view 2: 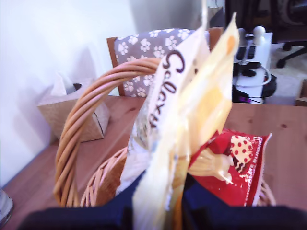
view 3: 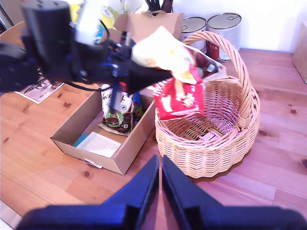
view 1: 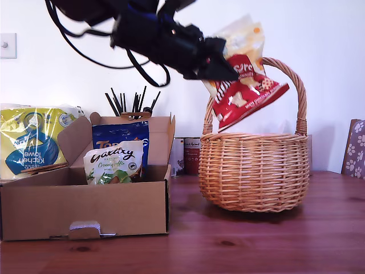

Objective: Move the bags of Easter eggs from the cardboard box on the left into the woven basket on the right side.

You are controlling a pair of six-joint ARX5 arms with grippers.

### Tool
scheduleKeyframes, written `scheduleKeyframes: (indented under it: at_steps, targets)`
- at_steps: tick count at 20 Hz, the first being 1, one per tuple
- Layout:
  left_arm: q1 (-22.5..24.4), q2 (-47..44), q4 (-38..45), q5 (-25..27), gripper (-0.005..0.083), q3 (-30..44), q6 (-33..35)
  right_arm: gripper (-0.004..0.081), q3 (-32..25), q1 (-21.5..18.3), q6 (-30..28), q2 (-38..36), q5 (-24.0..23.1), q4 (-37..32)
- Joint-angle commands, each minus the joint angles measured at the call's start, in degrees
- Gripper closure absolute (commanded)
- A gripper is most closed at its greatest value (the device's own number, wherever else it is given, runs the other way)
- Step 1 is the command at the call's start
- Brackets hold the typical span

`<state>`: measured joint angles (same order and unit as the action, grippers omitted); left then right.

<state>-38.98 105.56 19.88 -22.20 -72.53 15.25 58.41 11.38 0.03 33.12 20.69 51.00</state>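
My first hand (view 1: 225, 65) pinches the white-orange egg bag (view 1: 242, 85) by its top edge, dangling it tilted above the woven basket (view 1: 254, 171). My second hand (view 3: 159, 179), closed and empty, hangs high over the bench (view 1: 256, 240). Two more bags wait in the cardboard box (view 1: 85, 208). The risk: the bag's low corner could catch the arched handle (view 1: 299, 97) on release and tumble outside

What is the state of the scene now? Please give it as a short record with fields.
held bag: white-orange bag, in my first gripper, above the woven basket
basket contents: no bags seen
cardboard box: Galaxy bag and dark blue bag inside
second gripper: fingers together, holding nothing
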Motion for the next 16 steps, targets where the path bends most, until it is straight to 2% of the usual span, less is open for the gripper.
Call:
scheduleKeyframes:
  at_steps: [1, 8, 16]
  targets:
    - [-0.2, 1.9, 3.2, 1.0, 0.0788, -0.6, -0.3, 0.0782, 0.6, 0.2, 0.2, 0.1, 0.4, -0.6]
    - [-1.1, 4.9, 3.6, 3.6, 0.0788, -0.6, -0.3, 0.0782, 0.6, 0.2, 0.2, 0.1, 0.4, -0.6]
    - [-4.0, 5.5, -3.3, 3.2, 0.0788, -0.6, -0.3, 0.0782, 0.6, 0.2, 0.2, 0.1, 0.4, -0.5]
